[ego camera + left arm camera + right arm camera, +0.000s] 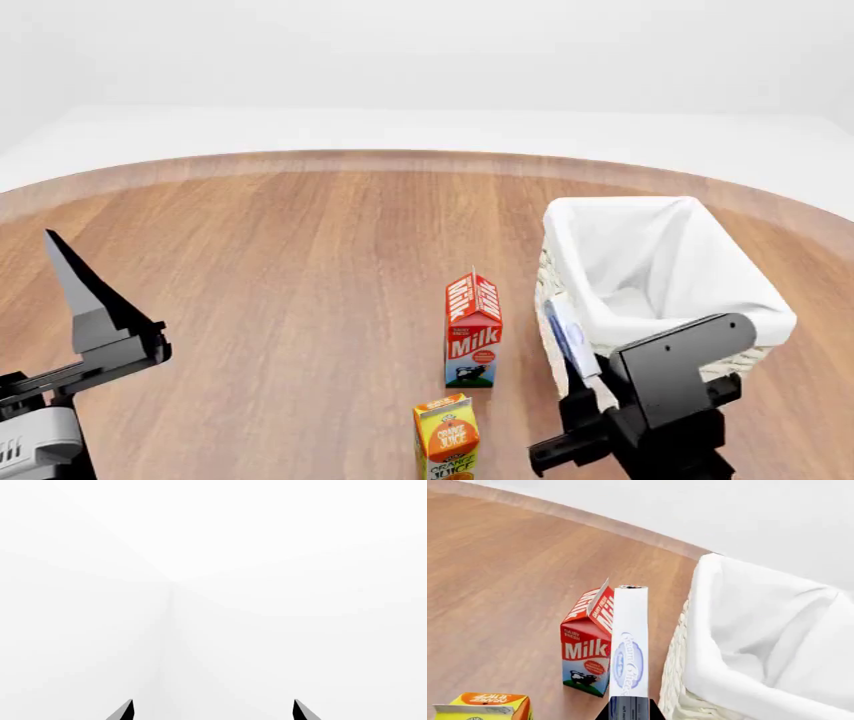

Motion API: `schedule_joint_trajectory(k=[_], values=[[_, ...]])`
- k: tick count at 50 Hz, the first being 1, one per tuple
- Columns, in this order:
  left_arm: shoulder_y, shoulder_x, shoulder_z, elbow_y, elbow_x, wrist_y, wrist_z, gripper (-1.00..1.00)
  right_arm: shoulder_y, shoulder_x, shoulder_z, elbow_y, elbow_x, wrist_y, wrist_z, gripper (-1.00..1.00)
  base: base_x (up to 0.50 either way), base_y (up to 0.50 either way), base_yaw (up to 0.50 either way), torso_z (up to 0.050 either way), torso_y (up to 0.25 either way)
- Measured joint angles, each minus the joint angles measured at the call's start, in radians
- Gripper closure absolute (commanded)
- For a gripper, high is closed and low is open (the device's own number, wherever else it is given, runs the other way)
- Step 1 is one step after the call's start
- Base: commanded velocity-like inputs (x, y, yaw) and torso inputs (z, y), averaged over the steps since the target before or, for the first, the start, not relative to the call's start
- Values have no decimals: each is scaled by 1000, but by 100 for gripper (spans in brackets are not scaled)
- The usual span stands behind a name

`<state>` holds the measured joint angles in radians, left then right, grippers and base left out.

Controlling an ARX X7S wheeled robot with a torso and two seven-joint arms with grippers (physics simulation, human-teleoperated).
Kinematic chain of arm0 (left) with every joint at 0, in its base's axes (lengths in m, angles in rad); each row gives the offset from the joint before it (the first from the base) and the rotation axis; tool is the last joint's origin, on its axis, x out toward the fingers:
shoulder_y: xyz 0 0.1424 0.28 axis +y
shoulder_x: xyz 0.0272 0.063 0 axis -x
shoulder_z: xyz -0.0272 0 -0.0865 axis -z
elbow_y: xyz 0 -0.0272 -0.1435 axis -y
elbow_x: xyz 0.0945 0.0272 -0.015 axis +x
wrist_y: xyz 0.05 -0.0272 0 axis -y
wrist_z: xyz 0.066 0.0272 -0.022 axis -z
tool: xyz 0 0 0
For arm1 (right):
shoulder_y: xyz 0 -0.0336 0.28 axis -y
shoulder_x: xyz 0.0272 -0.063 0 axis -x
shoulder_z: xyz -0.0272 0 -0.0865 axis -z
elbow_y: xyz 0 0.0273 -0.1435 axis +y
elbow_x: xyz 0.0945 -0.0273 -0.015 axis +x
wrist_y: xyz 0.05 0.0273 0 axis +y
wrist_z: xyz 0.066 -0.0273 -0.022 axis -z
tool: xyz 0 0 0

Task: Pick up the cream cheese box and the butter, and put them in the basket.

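Note:
My right gripper is shut on the cream cheese box, a thin blue-and-white box seen edge-on. It is held up beside the near left wall of the basket, outside it. From the head view the cream cheese box hangs just left of the cream woven basket, with the right gripper below it. My left gripper is open and empty, facing plain white background. In the head view the left gripper is raised at the far left. The butter is out of view.
A red-and-white milk carton stands upright just left of the basket. An orange juice carton stands in front of it near the bottom edge. The round wooden table curves away at the back.

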<state>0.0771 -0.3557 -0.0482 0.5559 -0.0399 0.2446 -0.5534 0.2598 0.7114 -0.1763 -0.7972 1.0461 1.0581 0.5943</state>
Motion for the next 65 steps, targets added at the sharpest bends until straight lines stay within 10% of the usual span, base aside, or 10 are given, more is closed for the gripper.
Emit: schedule_joint_trajectory(k=[22,65], values=[[2,-7,3,11,-2,-6,-5,-100,258,198,195,-91,463,60,274,100,0,0,0,0,0],[2,-15,26,4,1,-6,-10,-100,769,204,76,481,599,100,204,100,0,0,0,0,0]])
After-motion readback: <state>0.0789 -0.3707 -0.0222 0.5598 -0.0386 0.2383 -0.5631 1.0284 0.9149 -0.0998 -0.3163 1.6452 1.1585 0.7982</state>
